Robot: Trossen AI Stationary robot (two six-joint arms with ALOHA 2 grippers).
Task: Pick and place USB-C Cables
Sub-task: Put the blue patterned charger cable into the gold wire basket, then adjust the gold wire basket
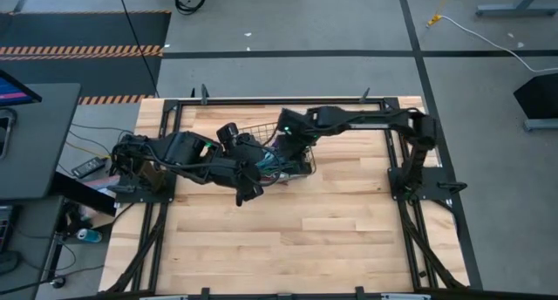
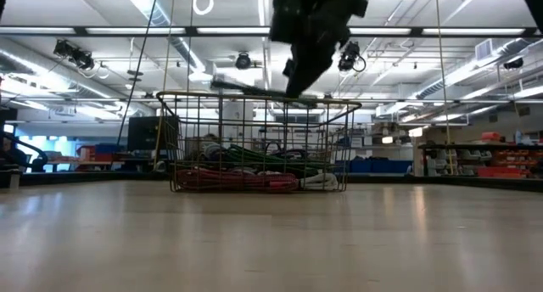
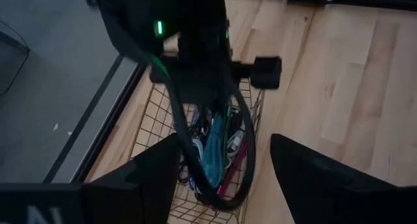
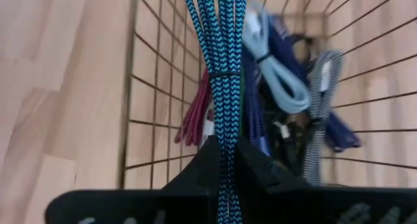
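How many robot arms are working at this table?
2. The left arm reaches in beside the wire basket; the right arm reaches over it, its end effector gripping a teal cable.

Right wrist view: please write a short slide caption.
Right pincer shut on teal cable above the wire basket of cables.

workshop hall | ceiling strip lights [image 2: 161,12] | storage shelves [image 2: 475,156] | hazard-striped floor [image 1: 78,50]

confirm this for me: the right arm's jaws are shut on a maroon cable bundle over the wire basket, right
Not quite: the colour is wrong. In the right wrist view the right gripper is shut on a teal cable bundle, over the wire basket. The maroon cable lies in the basket, ungripped.
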